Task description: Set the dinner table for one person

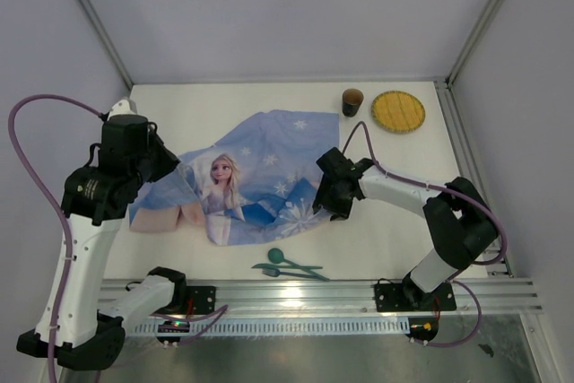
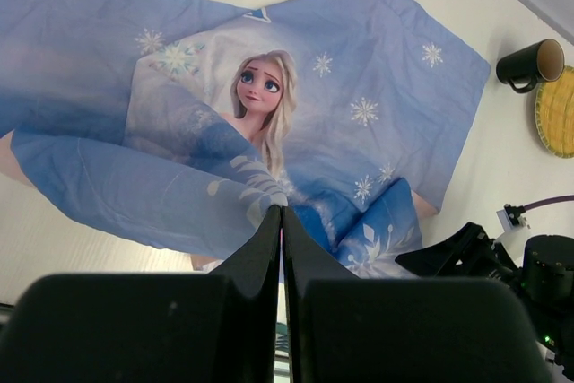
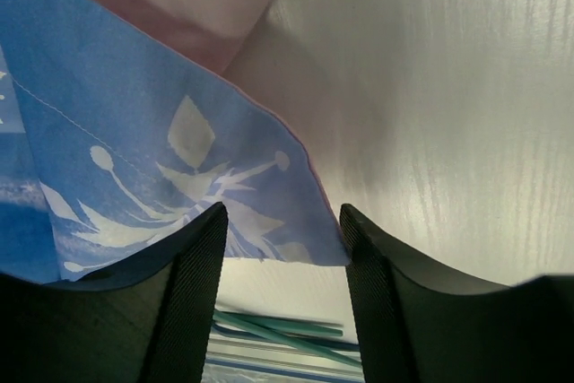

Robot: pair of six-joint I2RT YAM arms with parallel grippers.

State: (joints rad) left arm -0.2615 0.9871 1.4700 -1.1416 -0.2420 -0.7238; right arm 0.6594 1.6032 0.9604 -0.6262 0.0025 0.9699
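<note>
Straddling a corner of the crumpled blue Elsa-print cloth (image 1: 260,168), the right claw (image 3: 282,221) stood spread, its fingers (image 3: 193,302) close above the large flat white matte tabletop (image 1: 368,244) framed by silver aluminium rails. At the cloth's left edge the left claw (image 2: 281,214) was pressed together, raised off the tabletop; couldn't tell whether it pinched cloth. Tabletop lay beneath both claws.

Count: 1 blue cloth (image 1: 260,177), 1 dark cup (image 1: 352,101), 1 yellow round plate (image 1: 398,111), 3 green utensils (image 1: 289,266), 1 white counter (image 1: 179,105).
</note>
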